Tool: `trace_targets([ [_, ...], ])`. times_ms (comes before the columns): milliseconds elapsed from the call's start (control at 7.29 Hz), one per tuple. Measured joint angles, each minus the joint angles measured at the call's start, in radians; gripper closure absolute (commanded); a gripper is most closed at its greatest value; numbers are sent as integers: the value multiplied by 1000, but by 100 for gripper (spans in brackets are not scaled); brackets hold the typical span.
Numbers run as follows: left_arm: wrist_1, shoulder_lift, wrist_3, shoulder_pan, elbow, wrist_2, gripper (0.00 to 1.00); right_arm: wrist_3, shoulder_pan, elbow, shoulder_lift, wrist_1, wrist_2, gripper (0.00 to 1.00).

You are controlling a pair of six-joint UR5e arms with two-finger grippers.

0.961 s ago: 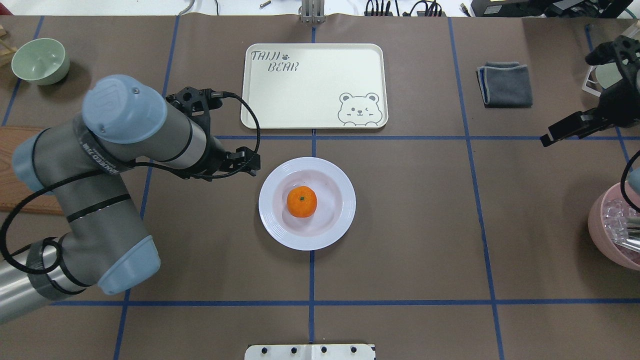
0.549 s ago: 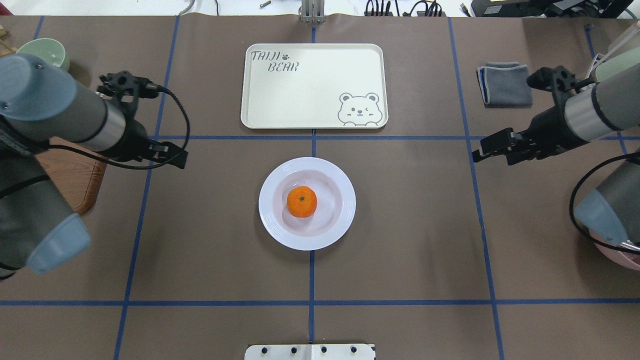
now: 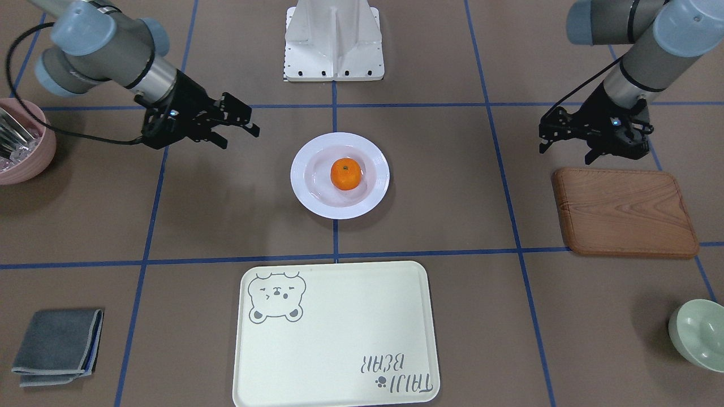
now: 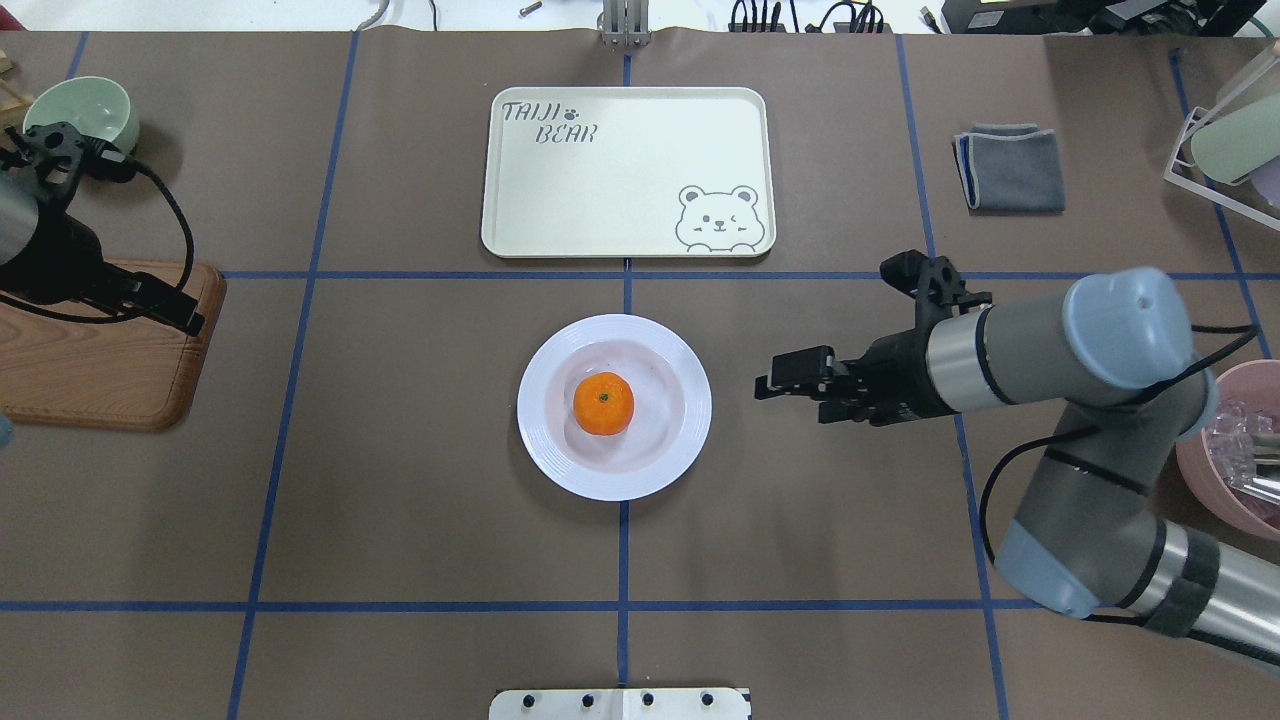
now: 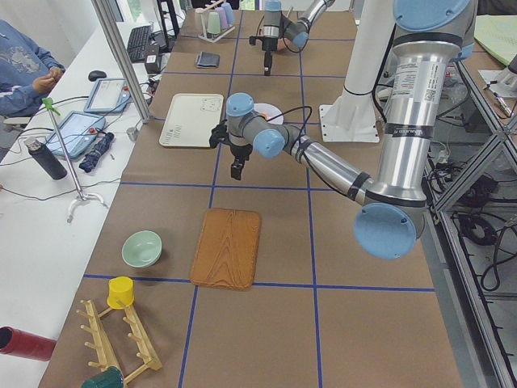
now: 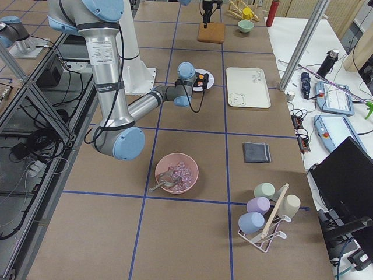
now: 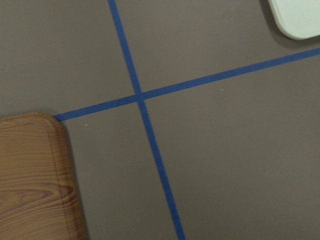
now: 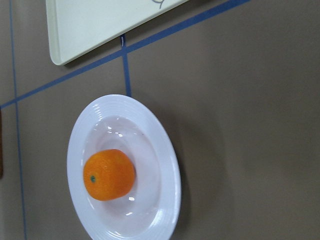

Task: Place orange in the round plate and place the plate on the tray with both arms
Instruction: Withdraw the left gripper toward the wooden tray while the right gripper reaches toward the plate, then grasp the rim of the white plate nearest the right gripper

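The orange (image 4: pixel 604 403) lies in the middle of the white round plate (image 4: pixel 668 455) at the table's centre, also seen in the right wrist view as the orange (image 8: pixel 108 174) in the plate (image 8: pixel 167 165). The cream tray (image 4: pixel 628 170) with the bear drawing lies just beyond the plate, with nothing on it. My right gripper (image 4: pixel 790 395) hovers a short way to the right of the plate, open and holding nothing, apart from the rim. My left gripper (image 4: pixel 185 318) is far off to the left, open over the corner of the wooden board (image 4: pixel 90 350).
A green bowl (image 4: pixel 85 110) stands at the far left. A folded grey cloth (image 4: pixel 1010 168) lies at the far right, and a pink bowl (image 4: pixel 1230 470) with cutlery stands at the right edge. A person (image 5: pixel 24 65) sits beyond the table's far side.
My left arm has drawn back leftward from beside the plate to the wooden board. My right arm has swung in from the right edge toward the plate. Plate and orange have not moved.
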Motion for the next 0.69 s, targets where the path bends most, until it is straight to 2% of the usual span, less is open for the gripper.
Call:
trace_targets([
  [137, 0, 9, 3, -6, 0, -4, 2, 79, -47, -69, 16, 152, -90, 1],
  [412, 1, 12, -3, -9, 0, -5, 2, 189, -97, -189, 28, 406, -213, 1],
  [686, 0, 14, -4, -9, -1, -4, 2, 242, -138, -266, 47, 544, -282, 2],
])
